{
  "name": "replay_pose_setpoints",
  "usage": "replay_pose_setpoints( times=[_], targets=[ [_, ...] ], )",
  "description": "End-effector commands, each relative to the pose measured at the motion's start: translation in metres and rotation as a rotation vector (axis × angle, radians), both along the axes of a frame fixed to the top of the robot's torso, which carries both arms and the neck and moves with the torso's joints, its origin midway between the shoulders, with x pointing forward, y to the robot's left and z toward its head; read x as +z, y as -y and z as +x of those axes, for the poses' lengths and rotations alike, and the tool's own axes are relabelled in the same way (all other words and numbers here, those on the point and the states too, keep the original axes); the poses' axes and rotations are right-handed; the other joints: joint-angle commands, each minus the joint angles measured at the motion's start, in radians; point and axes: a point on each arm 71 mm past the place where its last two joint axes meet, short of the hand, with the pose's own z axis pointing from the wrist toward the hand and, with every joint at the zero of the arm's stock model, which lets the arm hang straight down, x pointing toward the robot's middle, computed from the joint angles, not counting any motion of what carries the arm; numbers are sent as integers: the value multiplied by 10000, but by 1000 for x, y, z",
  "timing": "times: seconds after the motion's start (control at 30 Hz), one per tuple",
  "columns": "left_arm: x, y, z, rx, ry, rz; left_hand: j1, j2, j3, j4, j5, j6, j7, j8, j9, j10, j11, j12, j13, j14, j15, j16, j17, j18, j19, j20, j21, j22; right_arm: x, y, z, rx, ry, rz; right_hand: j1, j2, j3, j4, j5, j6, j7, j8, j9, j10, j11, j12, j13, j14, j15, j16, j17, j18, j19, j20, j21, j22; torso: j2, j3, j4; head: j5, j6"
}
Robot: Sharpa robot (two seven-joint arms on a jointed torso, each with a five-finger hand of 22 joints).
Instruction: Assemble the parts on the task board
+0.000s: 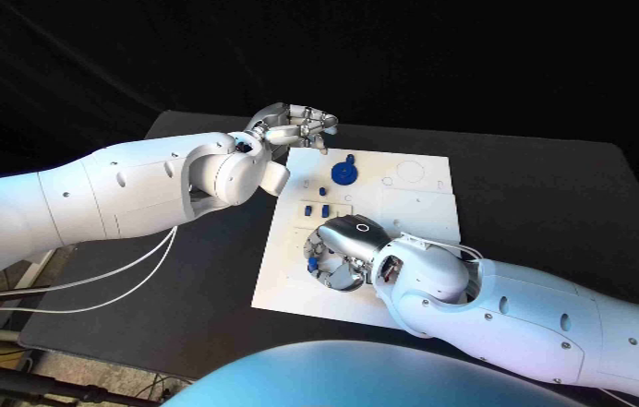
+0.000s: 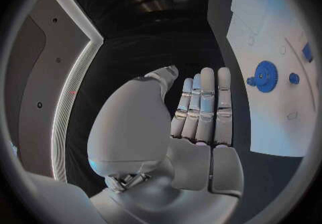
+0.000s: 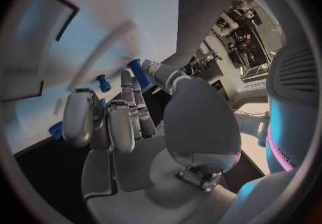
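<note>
Pinching a blue part (image 3: 137,67), right hand (image 1: 340,255) over the task board (image 1: 413,195)

Black table (image 1: 533,195) w/ matte top, set against a dark, near-black backdrop behind it. Pale floor strip at the head view's lower left corner, w/ white cables (image 1: 93,282) trailing over the table edge. Left wrist view: dark room, grey wall panel w/ bright white trim (image 2: 70,101). Right wrist view: cluttered lab area (image 3: 235,36) w/ equipment, brightly lit.
</note>
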Motion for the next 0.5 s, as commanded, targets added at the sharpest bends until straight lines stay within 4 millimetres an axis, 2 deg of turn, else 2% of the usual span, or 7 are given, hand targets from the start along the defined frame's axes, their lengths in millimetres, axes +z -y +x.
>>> replay_pose_setpoints(
  times=[0.03, 0.13, 0.3, 0.4, 0.43, 0.5],
  targets=[
    [1, 2, 0, -195, 47, -61, -77, -12, 63, -4, -35, -31, 24, 24, 10, -2, 59, -63, -14, -34, 43, -47, -4, 97, 8, 43, -38, -16, 1, 1, 0, -25, 218, 197, 37, 17, -201, -8, 27, -194, 23, -125, -40, -301, 47, -2, -38, 334, 81, -120, -158, 147, -153, 26, -294, 1597, -2, 5, -5, -24, 2],
    [1, 2, 0, -190, 45, -56, -77, -12, 63, -4, -35, -31, 24, 24, 10, -2, 59, -63, -14, -34, 43, -47, -4, 97, 8, 43, -38, -16, 4, 4, 0, -164, 325, 565, 95, 69, -512, -21, 13, -356, 53, -197, -72, -670, 98, 32, -90, 257, 129, -197, -322, 227, -334, 73, -732, 1480, 0, 10, -2, -38, 2],
    [1, 1, 0, -181, 39, -47, -88, -12, 67, -9, -36, -36, 25, 25, 10, -6, 60, -64, -17, -38, 45, -48, -3, 98, 6, 45, -43, -21, 13, 16, -2, -456, 419, 1448, 523, 396, -1767, 50, 4, -710, 104, -365, -208, -1424, 227, 385, -192, 70, 237, -323, -583, 411, -743, 191, -1821, 1173, -8, 0, -1, -77, 2],
    [1, 1, 0, -177, 35, -43, -88, -12, 67, -9, -36, -36, 25, 25, 10, -6, 60, -64, -17, -38, 45, -48, -3, 98, 6, 45, -43, -21, 24, 32, 0, -819, 159, 2251, 643, 494, -2065, 121, -42, -907, 83, -475, -313, -1442, 220, 555, -209, 33, 241, -378, -702, 434, -764, 193, -1947, 1133, -23, -11, -4, -133, 2],
    [1, 1, 0, -177, 34, -42, -88, -12, 67, -9, -36, -36, 25, 25, 10, -6, 60, -64, -17, -38, 45, -48, -3, 98, 6, 45, -43, -21, 27, 38, 1, -946, 57, 2420, 686, 547, -2079, 136, 4, -869, 180, -459, -333, -1367, 202, 650, -203, 52, 226, -364, -669, 420, -717, 184, -1869, 1152, -22, -15, -5, -154, 2],
    [1, 0, 0, -175, 32, -40, -96, -17, 67, -13, -38, -43, 27, 25, 9, -12, 62, -66, -20, -42, 46, -49, -2, 98, 4, 46, -46, -24, 34, 53, 6, -1414, -399, 2769, 663, 575, -2099, 193, 2, -753, 167, -410, -373, -1131, 150, 847, -185, 128, 181, -318, -564, 387, -597, 154, -1685, 1200, -16, -14, -4, -237, 2]
  ],
)
